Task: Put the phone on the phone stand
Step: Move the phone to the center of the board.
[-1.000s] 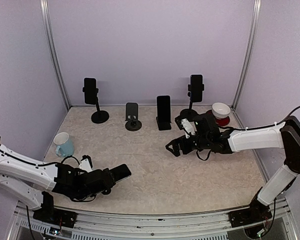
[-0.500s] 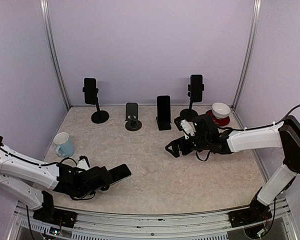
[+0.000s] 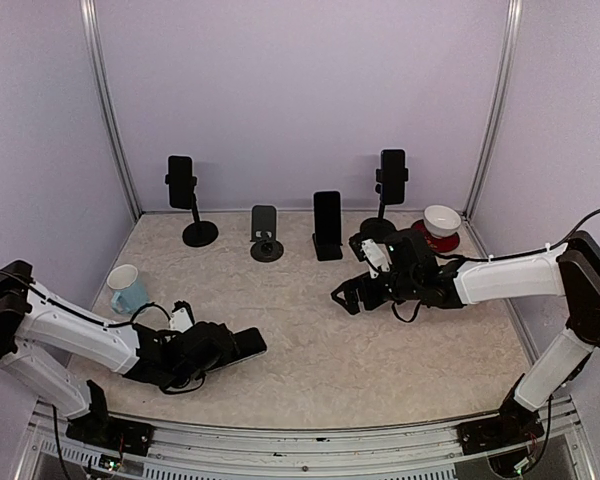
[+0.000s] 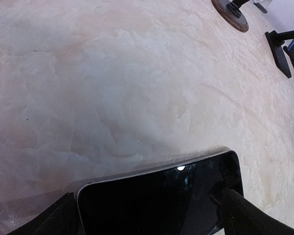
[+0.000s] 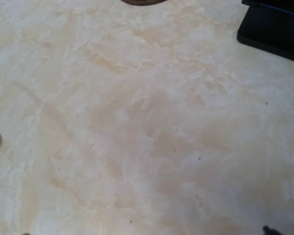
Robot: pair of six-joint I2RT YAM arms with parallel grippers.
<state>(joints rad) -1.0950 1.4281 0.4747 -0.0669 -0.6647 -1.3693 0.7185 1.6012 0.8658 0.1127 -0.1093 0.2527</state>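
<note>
The slim black glass-faced phone lies low over the near-left part of the pale marbled table, screen up. It sits between the fingers of the left gripper. That gripper's jaws stand at their widest, one finger towards each short end of the phone. The wrist view does not show whether the pads actually press on it, so it looks bracketed rather than gripped. The right gripper hangs spread open and empty over the middle of the table, well apart from the phone.

The phone should handle as a stiff, thin, fairly light slab, but its glass and polished rim are slippery and would not take a drop well. The long side edges, about mid-length, look like the safest hold, squeezed squarely so it cannot pivot or shoot out. The small grey plate stand on a round dark base, at the back between stands that already carry phones, looks like the free one.

Compared with a second ago, the left arm's shoulder and upper link sit higher and further in. Its wrist has crept slightly towards the centre of the table, while the phone has barely changed place. The right arm is as it was, and both grippers are just as wide.
</note>
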